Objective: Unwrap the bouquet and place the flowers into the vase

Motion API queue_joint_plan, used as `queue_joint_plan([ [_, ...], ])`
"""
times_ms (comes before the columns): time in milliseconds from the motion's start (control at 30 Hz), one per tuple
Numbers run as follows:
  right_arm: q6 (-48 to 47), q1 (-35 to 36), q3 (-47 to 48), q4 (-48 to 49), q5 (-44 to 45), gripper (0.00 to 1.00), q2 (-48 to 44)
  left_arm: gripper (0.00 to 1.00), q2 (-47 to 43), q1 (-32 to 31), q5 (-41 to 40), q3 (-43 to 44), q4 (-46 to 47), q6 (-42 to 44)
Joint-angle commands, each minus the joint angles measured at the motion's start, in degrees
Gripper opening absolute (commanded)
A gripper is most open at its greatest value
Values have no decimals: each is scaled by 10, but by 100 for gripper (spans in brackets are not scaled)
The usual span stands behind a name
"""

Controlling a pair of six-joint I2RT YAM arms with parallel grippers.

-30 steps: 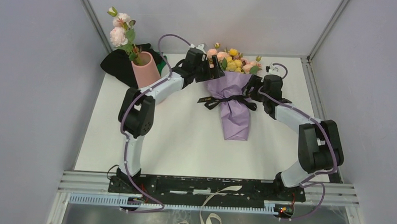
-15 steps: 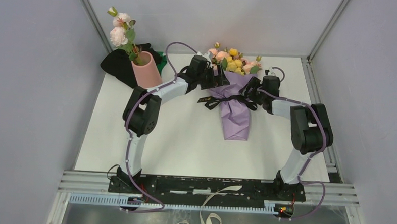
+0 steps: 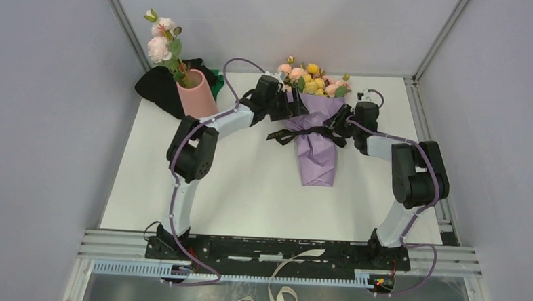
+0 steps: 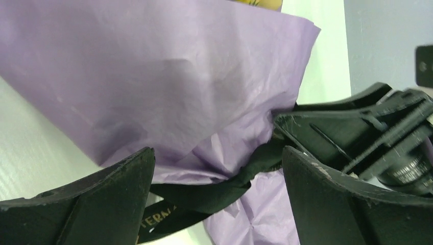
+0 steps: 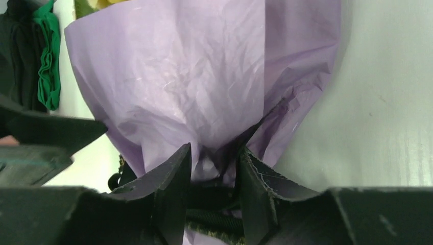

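The white worktop is the biggest thing here. Two arms reach over it from 6 o'clock. The left arm bends in from the 9 o'clock side. The right arm bends in from the 3 o'clock side.

The bouquet lies flat near the middle of the worktop, a bit toward 12 o'clock. Its lilac paper points to 6 o'clock and its open end faces 12 o'clock.

The left jaws are spread wide at the bouquet's 9 o'clock side. The paper and the ribbon show in the gap between them. The right jaws are at its 3 o'clock side, close together. A fold of paper and a bit of ribbon sit between them. I cannot tell if they squeeze it.

A black cloth lies in the 10 o'clock corner. The pink vase stands just beside it and holds a pale pink sprig.

The flowers are peach and yellow. They stick out of the paper toward 12 o'clock.

The black ribbon is tied around the bouquet's narrow middle.
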Motion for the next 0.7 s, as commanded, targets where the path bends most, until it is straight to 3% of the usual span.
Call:
queue_joint_plan([
  [0, -17, -2, -16, 30, -13, 43, -56, 100, 38, -5, 6, 48, 15, -19],
  [167, -29, -2, -19, 19, -14, 15, -77, 100, 62, -6, 9, 55, 25, -36],
  [300, -29, -2, -26, 19, -22, 1, -86, 100, 71, -8, 7, 55, 27, -39],
  [667, -45, -7, -32, 9, -28, 0, -128, 100, 82, -8, 2, 58, 22, -41],
])
